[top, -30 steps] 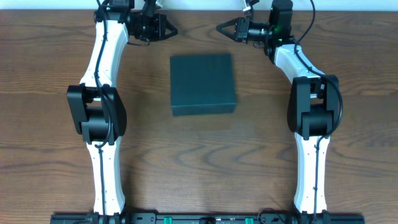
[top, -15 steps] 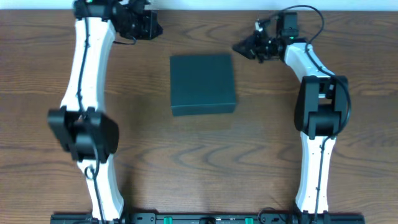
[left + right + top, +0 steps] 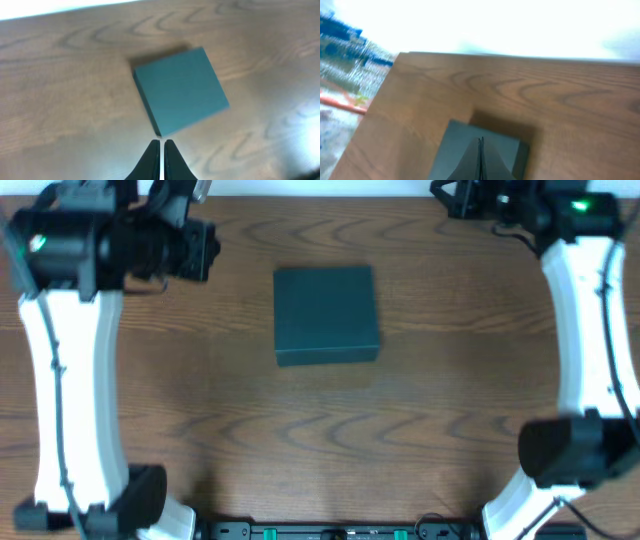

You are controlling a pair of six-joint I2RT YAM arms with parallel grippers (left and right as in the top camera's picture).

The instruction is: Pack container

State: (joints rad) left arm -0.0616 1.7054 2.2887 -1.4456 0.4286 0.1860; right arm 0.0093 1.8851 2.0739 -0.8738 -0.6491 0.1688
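The container (image 3: pixel 327 315) is sitting closed in the middle of the counter (image 3: pixel 330 445), so packing looks finished. I am holding my left tool (image 3: pixel 161 144) and right tool (image 3: pixel 481 142) pressed together, gripping nothing, raised above it. No items to pack are appearing anywhere, and nothing is blocking it.

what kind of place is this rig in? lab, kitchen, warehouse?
Most likely a robotics lab or data-collection bench, not a home. A wood-grain table carries just one dark teal container, and the left arm and right arm rise from a dark rail at its near edge.
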